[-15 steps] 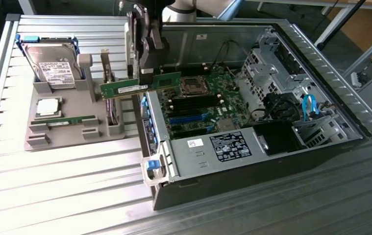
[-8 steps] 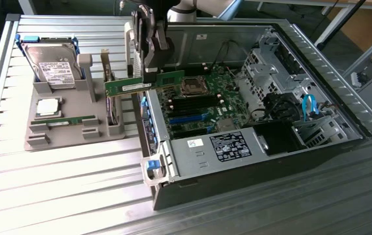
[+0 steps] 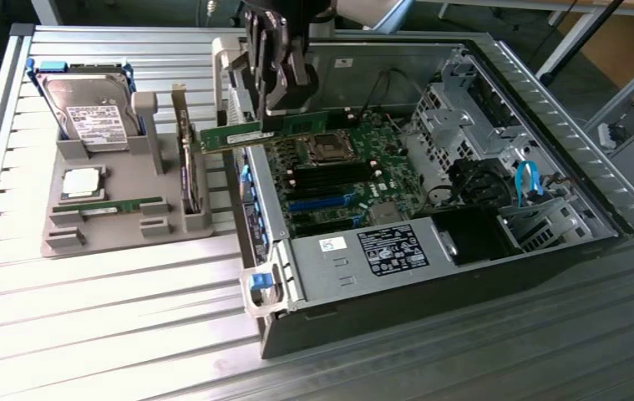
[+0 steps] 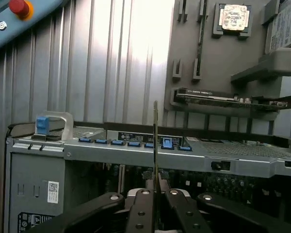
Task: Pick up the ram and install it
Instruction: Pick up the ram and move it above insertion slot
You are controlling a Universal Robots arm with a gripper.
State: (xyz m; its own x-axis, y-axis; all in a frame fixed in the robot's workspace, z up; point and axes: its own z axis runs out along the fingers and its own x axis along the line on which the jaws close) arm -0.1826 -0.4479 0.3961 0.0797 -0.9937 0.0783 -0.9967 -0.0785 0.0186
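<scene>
Green, thin and white-labelled, the ram (image 3: 247,134) hangs level above the open computer case (image 3: 584,209), clamped edge-on in the narrowly closed gripper (image 3: 283,113). The motherboard (image 3: 333,167) lies beneath. Beside the case on the ribbed counter (image 3: 93,326), a grey tray (image 3: 127,242) carries a hard drive (image 3: 93,117) and a processor (image 3: 83,182).

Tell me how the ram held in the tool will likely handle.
The ram is probably stiff: it juts sideways from the tool without sagging. Likely light, being a thin board. Its exposed circuit board looks fragile.
</scene>
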